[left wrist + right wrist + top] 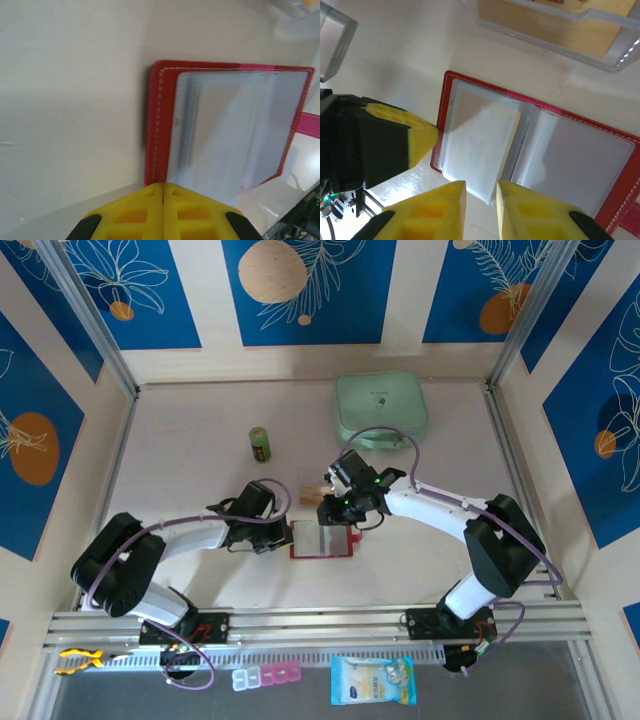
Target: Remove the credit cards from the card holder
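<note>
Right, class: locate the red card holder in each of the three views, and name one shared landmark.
Top external: card holder just below centre.
Left wrist: centre-right, lying open.
Right wrist: centre to lower right.
Landmark: left gripper at its red edge.

Right gripper [481,187] jaws slightly parted at a pale card [480,145] protruding from the open card holder [560,155].

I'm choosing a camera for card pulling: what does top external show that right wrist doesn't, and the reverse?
Top external adds the mint green case and the green cylinder. Right wrist adds a pale card inside a clear pocket. Shared: the open red card holder, with the left pincer at its edge.
</note>
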Action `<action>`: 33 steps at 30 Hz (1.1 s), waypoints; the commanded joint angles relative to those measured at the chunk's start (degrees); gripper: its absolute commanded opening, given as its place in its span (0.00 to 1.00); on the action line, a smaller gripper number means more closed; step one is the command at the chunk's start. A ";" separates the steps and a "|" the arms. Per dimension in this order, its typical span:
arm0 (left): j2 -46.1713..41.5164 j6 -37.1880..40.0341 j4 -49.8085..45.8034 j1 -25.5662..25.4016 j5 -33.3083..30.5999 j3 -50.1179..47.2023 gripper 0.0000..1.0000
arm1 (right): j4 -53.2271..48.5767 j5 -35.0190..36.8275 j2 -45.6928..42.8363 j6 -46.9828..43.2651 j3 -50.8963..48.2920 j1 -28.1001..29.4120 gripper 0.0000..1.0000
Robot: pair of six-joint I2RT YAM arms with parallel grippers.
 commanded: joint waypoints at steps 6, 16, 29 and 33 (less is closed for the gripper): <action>1.81 0.57 0.69 -0.65 -0.80 0.85 0.06 | 5.50 -3.96 2.64 5.97 -2.03 0.72 0.29; 1.82 0.76 0.16 -0.66 -0.71 0.33 0.06 | 10.56 -7.87 6.10 8.74 -3.03 1.58 0.34; 1.95 0.69 0.08 -0.66 -0.85 0.33 0.06 | 9.84 -7.71 9.95 8.60 -2.15 2.47 0.36; 1.74 0.69 -0.18 -0.65 -1.01 0.33 0.06 | 8.86 -6.52 10.33 8.51 -2.06 2.82 0.36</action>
